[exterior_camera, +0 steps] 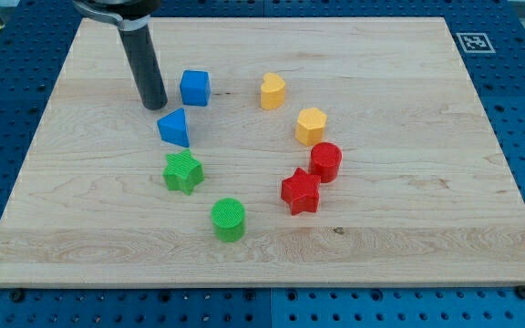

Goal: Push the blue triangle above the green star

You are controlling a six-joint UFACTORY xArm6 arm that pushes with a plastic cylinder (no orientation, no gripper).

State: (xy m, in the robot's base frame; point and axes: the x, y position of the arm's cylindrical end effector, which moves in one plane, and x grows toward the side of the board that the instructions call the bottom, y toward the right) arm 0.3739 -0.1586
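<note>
My tip [154,103] rests on the bench [408,246] in its upper-left quarter, just left of the blue cube [195,87] and just above the blue triangle [175,128], clear of both. This rig has no fingers, only the straight dark rod, so nothing is gripped. The blue triangle lies left of the bench's centre, directly above the green star [183,171] and very near it; whether the two touch I cannot tell. Its apex seems to point toward the bench's top edge, and I cannot make out a clear long axis. The green cylinder [229,219] stands nearer the bottom edge. Just right of the centre sit a yellow heart [273,90], a yellow hexagon [311,125], a red cylinder [325,161] and a red star [301,191].
</note>
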